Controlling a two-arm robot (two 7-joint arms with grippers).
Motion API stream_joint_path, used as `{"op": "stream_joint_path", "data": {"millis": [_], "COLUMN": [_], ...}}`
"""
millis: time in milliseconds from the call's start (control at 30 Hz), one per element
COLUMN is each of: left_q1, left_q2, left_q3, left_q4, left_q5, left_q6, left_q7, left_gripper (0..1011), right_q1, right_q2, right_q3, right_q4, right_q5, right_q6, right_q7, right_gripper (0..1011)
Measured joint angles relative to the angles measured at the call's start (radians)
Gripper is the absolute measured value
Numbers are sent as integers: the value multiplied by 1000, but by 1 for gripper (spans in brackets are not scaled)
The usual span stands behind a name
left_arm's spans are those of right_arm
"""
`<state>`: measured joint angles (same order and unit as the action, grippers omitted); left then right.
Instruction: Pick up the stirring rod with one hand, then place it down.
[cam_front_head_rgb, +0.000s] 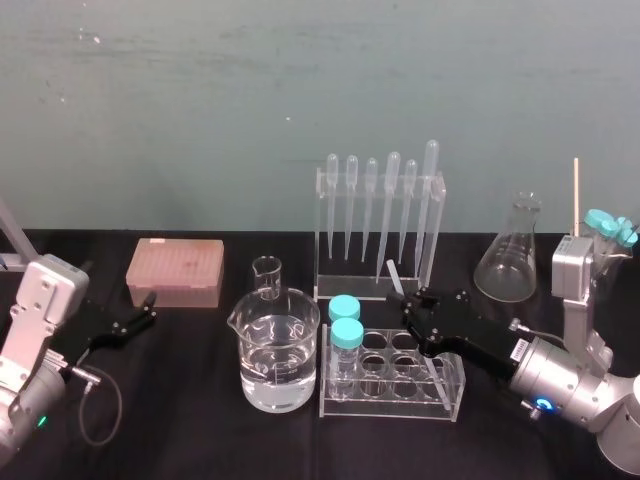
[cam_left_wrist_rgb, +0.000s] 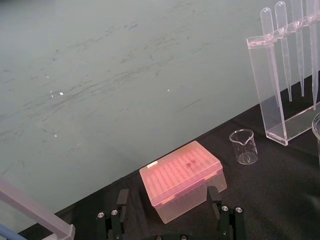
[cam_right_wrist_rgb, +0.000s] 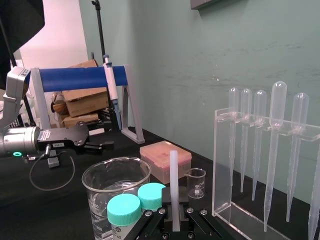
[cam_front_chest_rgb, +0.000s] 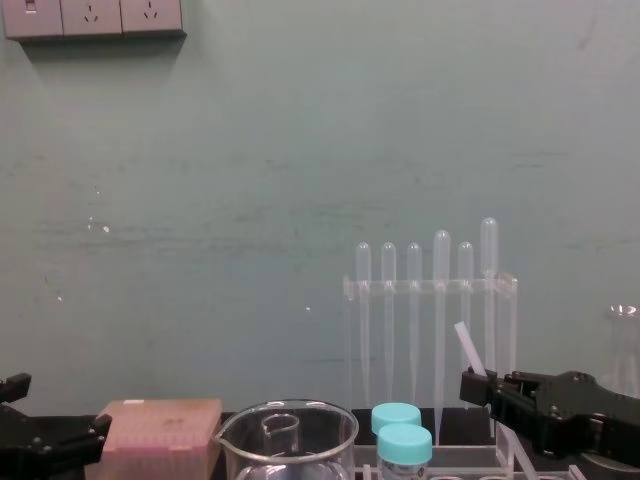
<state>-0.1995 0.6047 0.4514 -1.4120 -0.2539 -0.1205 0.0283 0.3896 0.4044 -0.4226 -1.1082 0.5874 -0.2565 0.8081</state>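
Note:
The stirring rod (cam_front_head_rgb: 393, 276) is a thin whitish stick held tilted over the test tube rack (cam_front_head_rgb: 441, 401), just in front of the pipette rack (cam_front_head_rgb: 436, 189). My right gripper (cam_front_head_rgb: 414, 303) is shut on its upper part. In the right wrist view the rod (cam_right_wrist_rgb: 173, 176) rises straight up from between the closed fingers (cam_right_wrist_rgb: 165, 216). From the chest view the rod (cam_front_chest_rgb: 468, 350) pokes up out of the right gripper (cam_front_chest_rgb: 482, 386). My left gripper (cam_front_head_rgb: 148, 308) rests open at the left, its fingers (cam_left_wrist_rgb: 121, 201) apart, next to the pink tip box (cam_front_head_rgb: 175, 271).
A large beaker of water (cam_front_head_rgb: 277, 352) stands left of the test tube rack, with a small beaker (cam_front_head_rgb: 267, 277) behind it. Two teal-capped tubes (cam_front_head_rgb: 346, 335) sit in the rack's left end. A conical flask (cam_front_head_rgb: 510, 260) is at the right.

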Motion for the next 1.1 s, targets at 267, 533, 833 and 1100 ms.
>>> {"op": "stream_joint_path", "data": {"millis": [267, 533, 833, 1100], "left_q1": [0, 0, 0, 0], "left_q2": [0, 0, 0, 0], "left_q3": [0, 0, 0, 0], "left_q4": [0, 0, 0, 0], "left_q5": [0, 0, 0, 0], "left_q6": [0, 0, 0, 0], "left_q7": [0, 0, 0, 0], "left_gripper": [1000, 1000, 1000, 1000], "right_q1": [-1, -3, -4, -4], "right_q2": [0, 1, 1, 1], "right_q3": [2, 4, 5, 5], "right_q4": [-3, -6, -7, -8], "right_q5": [0, 0, 1, 1], "right_q6": [-3, -6, -8, -8], "right_q7": [0, -1, -1, -1], "right_gripper": [67, 143, 435, 669]}}
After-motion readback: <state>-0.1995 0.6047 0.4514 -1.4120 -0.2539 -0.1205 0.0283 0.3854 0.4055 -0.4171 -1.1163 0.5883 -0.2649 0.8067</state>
